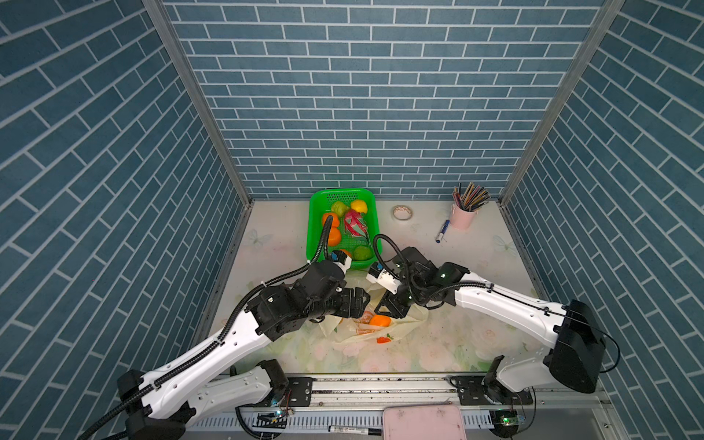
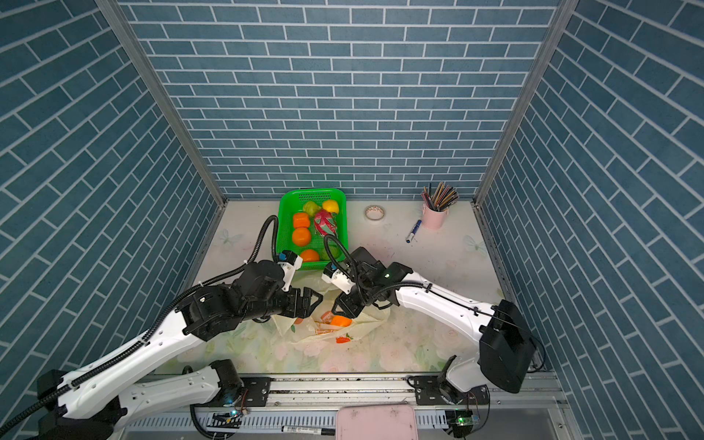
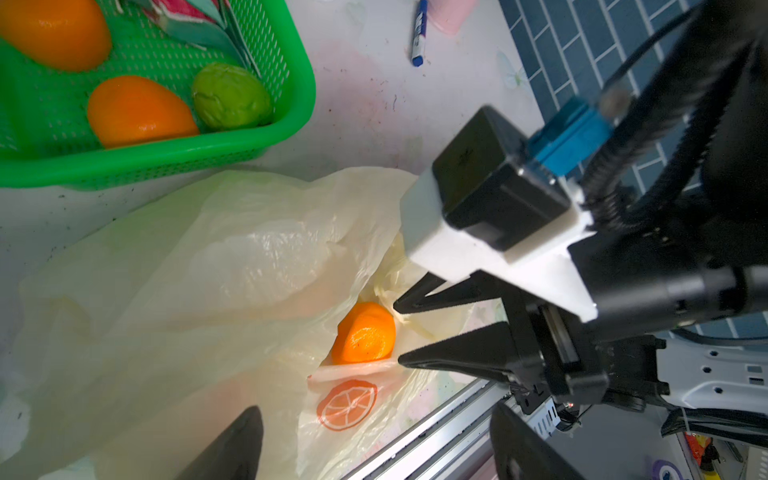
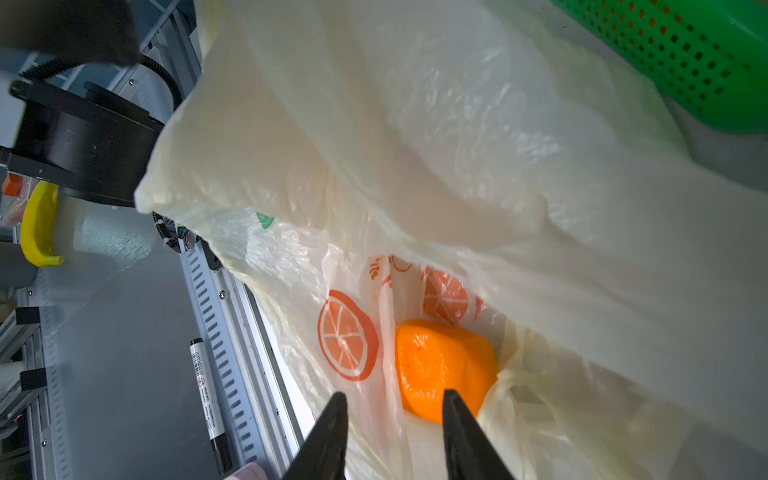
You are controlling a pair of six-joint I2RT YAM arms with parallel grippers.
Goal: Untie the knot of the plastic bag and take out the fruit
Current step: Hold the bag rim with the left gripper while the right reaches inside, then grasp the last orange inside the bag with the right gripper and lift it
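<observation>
The plastic bag is translucent pale yellow, printed with orange slice motifs. The fruit inside it is bright orange. The far basket is vivid green. The walls show blue brickwork, and the table a pale floral print.

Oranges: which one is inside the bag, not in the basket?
The orange in the open plastic bag, just ahead of the right gripper; the other three sit in the green basket.

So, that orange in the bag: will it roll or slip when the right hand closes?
Probably apt to roll: the orange is rounded and rests on loose film. Its glossy skin may slip from the narrow tips of the right hand. The plastic bag looks floppy, so it likely won't brace it.
</observation>
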